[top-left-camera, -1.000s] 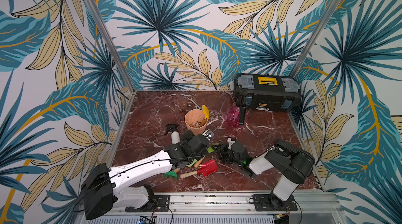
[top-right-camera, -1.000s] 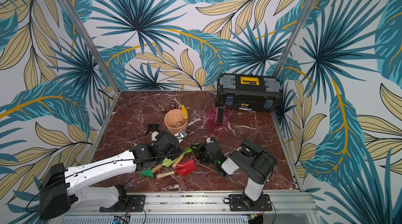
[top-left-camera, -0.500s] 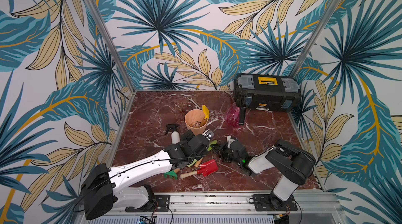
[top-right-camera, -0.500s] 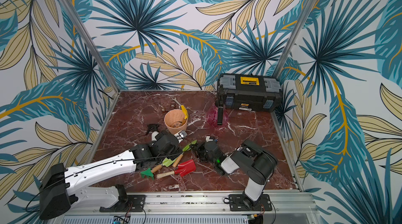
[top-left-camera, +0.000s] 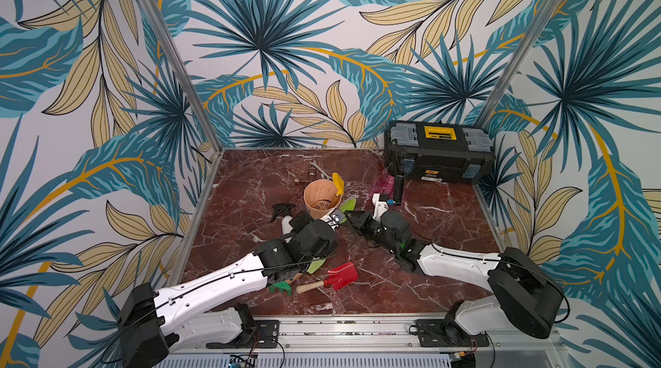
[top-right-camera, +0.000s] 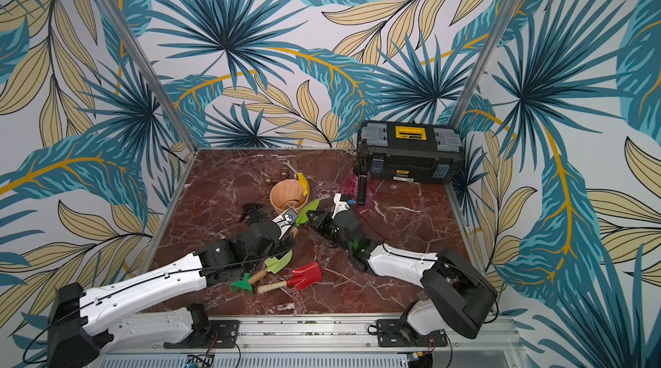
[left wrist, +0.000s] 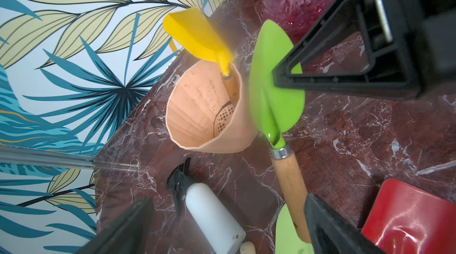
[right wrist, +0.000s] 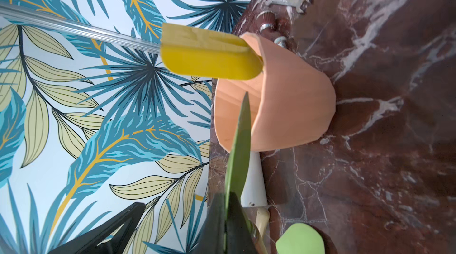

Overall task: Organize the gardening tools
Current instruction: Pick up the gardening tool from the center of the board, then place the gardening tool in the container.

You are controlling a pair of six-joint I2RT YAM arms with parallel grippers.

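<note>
1. Just on the robot side of the terracotta pot (top-left-camera: 319,193), the right gripper (right wrist: 230,205) is clamped on the blade of a lime-green trowel (top-right-camera: 309,210)
2. The left gripper (left wrist: 227,198), also on that side of the pot, gapes wide and holds nothing; one finger (left wrist: 328,228) sits just beside that trowel's wooden handle
3. The yellow scoop (top-left-camera: 338,182) stands handle-down inside the pot
4. Farther from the pot toward the robot, the second trowel (top-right-camera: 279,263), red shovel (top-right-camera: 306,275) and dark green rake (top-right-camera: 243,285) lie close together

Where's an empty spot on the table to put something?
Bare marble: the far-left corner beyond the spray bottle, and the right side between the toolbox and the right arm. It's crowded from the pot to the red shovel.
</note>
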